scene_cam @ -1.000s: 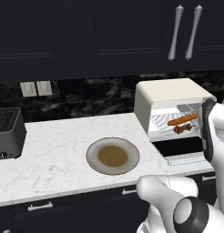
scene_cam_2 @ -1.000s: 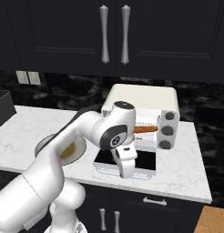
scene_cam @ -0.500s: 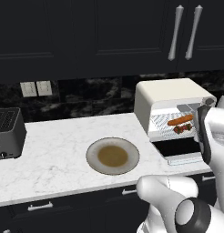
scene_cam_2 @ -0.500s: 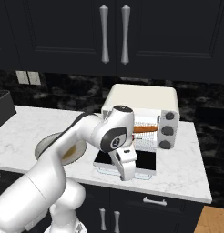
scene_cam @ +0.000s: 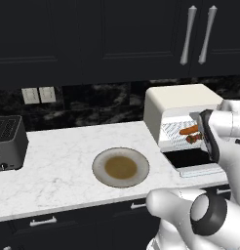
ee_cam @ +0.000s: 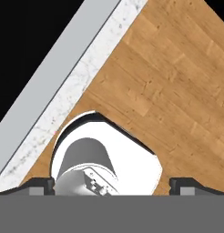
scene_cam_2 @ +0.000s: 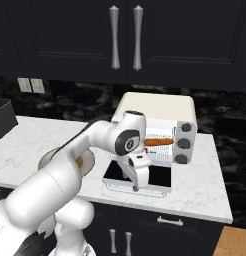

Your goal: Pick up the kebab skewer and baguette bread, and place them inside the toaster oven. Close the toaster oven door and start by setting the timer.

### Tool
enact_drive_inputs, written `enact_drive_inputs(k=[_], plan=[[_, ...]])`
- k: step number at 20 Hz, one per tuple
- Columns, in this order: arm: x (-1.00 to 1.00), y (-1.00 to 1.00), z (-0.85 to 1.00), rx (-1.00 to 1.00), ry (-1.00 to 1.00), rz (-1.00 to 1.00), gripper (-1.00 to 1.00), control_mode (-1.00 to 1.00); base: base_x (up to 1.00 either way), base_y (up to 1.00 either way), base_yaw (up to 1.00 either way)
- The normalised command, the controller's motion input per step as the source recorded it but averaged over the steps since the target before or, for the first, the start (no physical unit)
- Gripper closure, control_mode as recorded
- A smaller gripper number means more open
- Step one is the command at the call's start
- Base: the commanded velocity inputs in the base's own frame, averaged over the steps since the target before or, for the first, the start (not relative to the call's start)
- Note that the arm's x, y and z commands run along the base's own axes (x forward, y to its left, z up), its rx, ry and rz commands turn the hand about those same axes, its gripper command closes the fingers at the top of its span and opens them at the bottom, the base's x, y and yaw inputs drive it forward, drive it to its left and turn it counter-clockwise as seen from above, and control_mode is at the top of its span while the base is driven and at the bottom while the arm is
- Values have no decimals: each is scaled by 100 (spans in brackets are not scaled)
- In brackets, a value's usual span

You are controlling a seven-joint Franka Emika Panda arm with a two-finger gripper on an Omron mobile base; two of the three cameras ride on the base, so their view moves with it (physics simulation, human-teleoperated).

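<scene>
Since the earlier frame the arm has moved a little closer to the toaster oven (scene_cam_2: 160, 127); nothing on the table (scene_cam: 58, 171) has shifted. At far left stands a dark slot toaster (scene_cam: 9, 142), then a plate (scene_cam: 121, 167). Right, the toaster oven door (scene_cam_2: 140, 178) lies open; the baguette bread (scene_cam_2: 159, 142) and kebab skewer (scene_cam: 193, 139) rest on the rack. The fingers (scene_cam_2: 138, 182) are spread wide, holding nothing, above the door.

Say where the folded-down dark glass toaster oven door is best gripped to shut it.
The pale bar handle along the front edge of the cream-framed dark glass door, approached from the front. The door lies flat, hinged at the cream-white toaster oven, so that free edge probably lifts easiest.
</scene>
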Motion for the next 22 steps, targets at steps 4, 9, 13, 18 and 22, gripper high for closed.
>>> enact_drive_inputs(k=[4,9,13,18,22], plan=[[0,0,-26,0,1,0,-100,-100,0,0,0],[0,0,-38,0,0,0,-100,-100,0,0,0],[13,0,-22,0,0,0,-100,-100,0,0,0],[26,0,-4,0,0,0,-100,-100,0,0,0],[20,-2,-4,0,0,-2,-100,-100,0,0,0]])
